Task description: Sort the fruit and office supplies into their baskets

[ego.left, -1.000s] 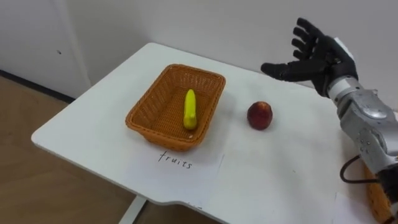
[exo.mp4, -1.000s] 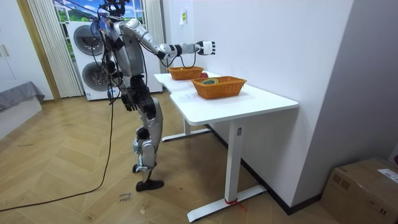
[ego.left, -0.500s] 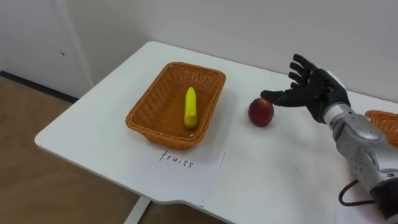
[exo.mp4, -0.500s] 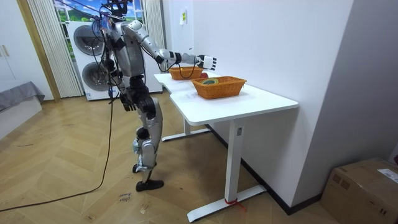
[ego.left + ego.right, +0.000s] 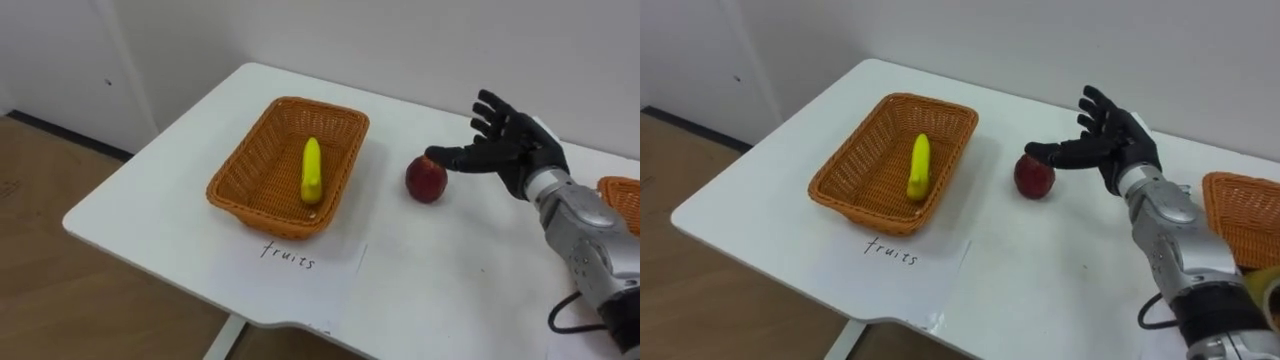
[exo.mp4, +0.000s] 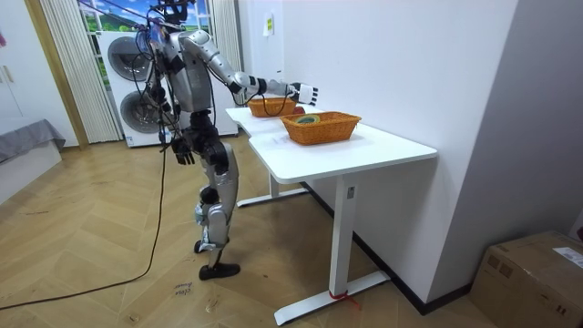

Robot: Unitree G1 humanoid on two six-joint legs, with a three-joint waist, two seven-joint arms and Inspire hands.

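On white table [image 5: 440, 285], round red apple [image 5: 426, 179] just right of woven orange basket [image 5: 262, 196] with yellow banana [image 5: 312, 170] inside. Over apple, black right hand [image 5: 508, 150] spread wide, thumb tip at apple's top, gripping nothing. In front of basket, white paper sheet [image 5: 320, 268]. Far right, second orange woven basket [image 5: 1238, 215]. Down by hip, left hand [image 6: 179, 150].

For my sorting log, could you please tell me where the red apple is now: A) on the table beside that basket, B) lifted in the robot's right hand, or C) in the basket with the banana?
A: the apple rests on the table right of the basket holding the banana, and the right hand beside it is open, fingers spread.
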